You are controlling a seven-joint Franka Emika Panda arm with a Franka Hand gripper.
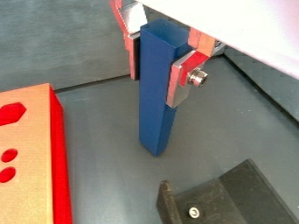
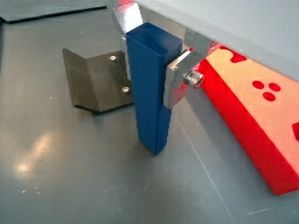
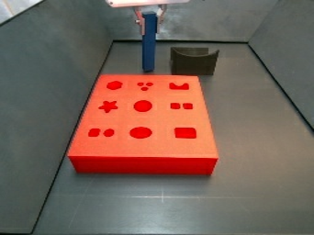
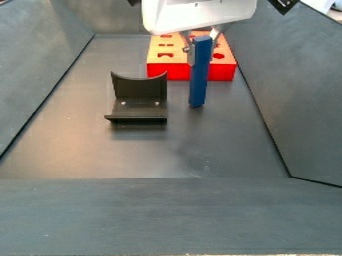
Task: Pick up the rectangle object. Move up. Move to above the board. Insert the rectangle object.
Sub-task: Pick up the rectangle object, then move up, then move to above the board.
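Observation:
The rectangle object [image 1: 153,105] is a tall blue bar standing upright, its lower end at the grey floor. My gripper [image 1: 156,66] is shut on its upper part, one silver finger plate [image 1: 179,80] pressed on each side. Both wrist views show this grip, with the gripper [image 2: 152,70] round the bar [image 2: 149,109]. In both side views the bar [image 3: 149,44] [image 4: 198,72] hangs under the gripper [image 3: 149,13] [image 4: 201,38], just off one edge of the red board [image 3: 160,117] [image 4: 225,68]. The board [image 1: 30,149] [image 2: 251,105] lies flat with shaped holes in its top.
The dark L-shaped fixture [image 3: 194,61] [image 4: 136,100] stands on the floor close beside the bar, also seen in both wrist views [image 1: 228,201] [image 2: 96,83]. Grey sloping walls [image 3: 73,55] enclose the floor.

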